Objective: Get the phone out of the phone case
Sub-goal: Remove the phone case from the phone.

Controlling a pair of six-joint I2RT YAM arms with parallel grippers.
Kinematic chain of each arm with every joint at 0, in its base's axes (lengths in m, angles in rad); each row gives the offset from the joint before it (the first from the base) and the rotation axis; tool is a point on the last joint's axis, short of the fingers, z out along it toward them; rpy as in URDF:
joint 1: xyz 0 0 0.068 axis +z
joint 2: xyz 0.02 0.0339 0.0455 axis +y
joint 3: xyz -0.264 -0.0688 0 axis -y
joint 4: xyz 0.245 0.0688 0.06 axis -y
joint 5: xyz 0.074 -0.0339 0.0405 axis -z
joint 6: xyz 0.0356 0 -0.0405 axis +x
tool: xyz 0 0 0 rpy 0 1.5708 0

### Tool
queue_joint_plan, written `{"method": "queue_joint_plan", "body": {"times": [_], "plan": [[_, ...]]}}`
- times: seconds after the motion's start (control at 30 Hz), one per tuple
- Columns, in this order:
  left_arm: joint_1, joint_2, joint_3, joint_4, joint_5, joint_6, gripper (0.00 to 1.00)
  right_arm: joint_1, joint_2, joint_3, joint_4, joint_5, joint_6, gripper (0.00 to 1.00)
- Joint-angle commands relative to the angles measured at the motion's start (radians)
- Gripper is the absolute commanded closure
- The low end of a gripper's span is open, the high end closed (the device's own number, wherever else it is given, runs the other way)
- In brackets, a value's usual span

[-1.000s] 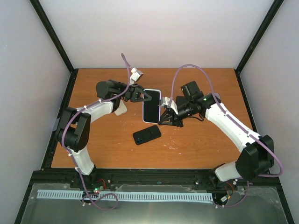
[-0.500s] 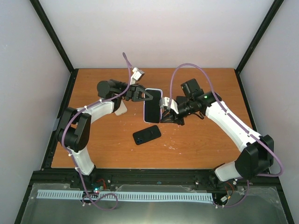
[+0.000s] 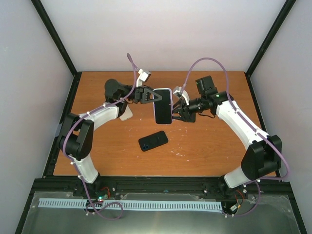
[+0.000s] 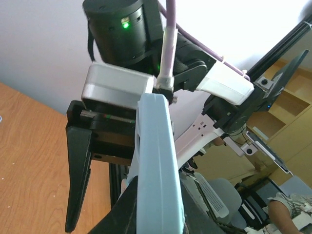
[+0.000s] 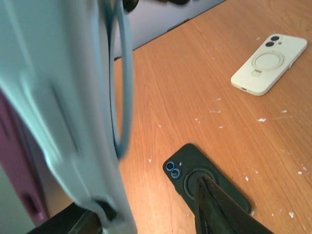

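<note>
The phone in its pale blue case (image 3: 163, 106) is held upright in the air above the table's middle, dark screen facing the top camera. My left gripper (image 3: 150, 96) is shut on the case's left edge; in the left wrist view the blue case edge (image 4: 156, 165) runs up between my own dark jaws (image 4: 158, 217). My right gripper (image 3: 177, 109) is at the case's right edge. In the right wrist view the blurred case (image 5: 63, 122) lies against the left finger while the right finger (image 5: 214, 204) stands well apart, so the jaws are open around it.
A black cased phone (image 3: 153, 141) lies back-up on the wooden table below the held phone; it also shows in the right wrist view (image 5: 204, 183). A cream case (image 3: 126, 114) lies partly under the left arm and shows in the right wrist view (image 5: 269, 63).
The held phone has moved slightly right with the left gripper. The right gripper has shifted from the phone's lower right corner up to its right edge.
</note>
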Motion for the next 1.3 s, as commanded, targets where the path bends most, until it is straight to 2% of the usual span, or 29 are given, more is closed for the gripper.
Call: {"method": "queue_joint_plan", "body": {"times": [0.0, 0.13, 0.23, 0.43, 0.57, 0.67, 0.73, 0.8, 0.97, 1.07, 1.2, 1.27], "plan": [[-0.104, -0.059, -0.012, -0.232, 0.181, 0.146, 1.00, -0.020, 0.032, 0.084, 0.299, 0.043, 0.161, 0.55], [-0.107, -0.076, 0.000, -0.487, 0.160, 0.352, 1.00, -0.024, 0.035, 0.098, 0.327, 0.005, 0.220, 0.52], [-0.111, -0.079, 0.002, -0.608, 0.153, 0.456, 1.00, -0.029, 0.038, 0.106, 0.352, -0.059, 0.266, 0.50], [-0.113, -0.071, -0.005, -0.700, 0.158, 0.535, 1.00, -0.048, 0.051, 0.083, 0.450, -0.197, 0.394, 0.50], [-0.113, -0.059, 0.027, -0.837, 0.156, 0.646, 1.00, -0.066, 0.054, 0.050, 0.514, -0.218, 0.460, 0.49], [-0.113, -0.052, 0.034, -0.871, 0.154, 0.678, 1.00, -0.074, 0.063, 0.036, 0.519, -0.224, 0.473, 0.50], [-0.113, -0.042, 0.045, -0.891, 0.147, 0.691, 1.00, -0.075, 0.070, 0.025, 0.513, -0.224, 0.473, 0.55], [-0.111, -0.022, 0.064, -0.919, 0.118, 0.697, 1.00, -0.074, 0.070, 0.003, 0.504, -0.210, 0.470, 0.67], [-0.096, 0.037, 0.103, -0.943, -0.033, 0.656, 0.95, -0.092, 0.097, -0.096, 0.413, -0.192, 0.429, 0.86], [-0.079, 0.085, 0.088, -0.890, -0.159, 0.580, 0.83, -0.121, 0.137, -0.209, 0.424, -0.204, 0.459, 0.96], [-0.065, 0.158, 0.035, -0.750, -0.296, 0.466, 0.70, -0.191, 0.227, -0.325, 0.486, -0.223, 0.507, 0.97], [-0.054, 0.189, 0.005, -0.673, -0.344, 0.414, 0.59, -0.211, 0.273, -0.345, 0.507, -0.228, 0.513, 0.97]]}}
